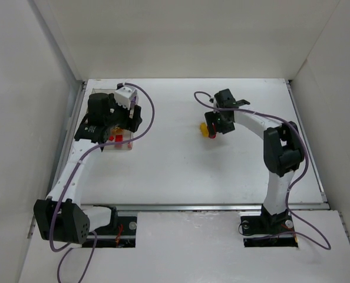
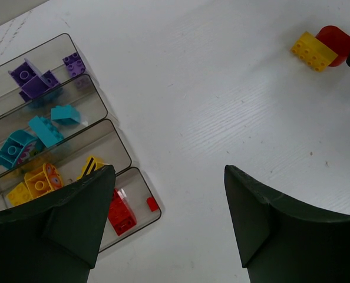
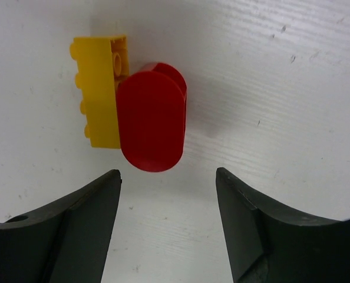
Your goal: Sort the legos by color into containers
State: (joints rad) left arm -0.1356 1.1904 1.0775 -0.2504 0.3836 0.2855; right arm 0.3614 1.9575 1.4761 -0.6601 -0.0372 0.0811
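one loose yellow brick [image 3: 98, 94], one loose red brick [image 3: 151, 124], one tray [image 2: 51, 56].

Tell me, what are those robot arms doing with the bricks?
They are sorting bricks by color into a tray with four slots: purple bricks, blue bricks, yellow bricks and red bricks each have one. The left gripper hovers above the tray, fingers open and empty. The right gripper hangs over a yellow brick and a red piece touching each other on the table, fingers open, not gripping yet.
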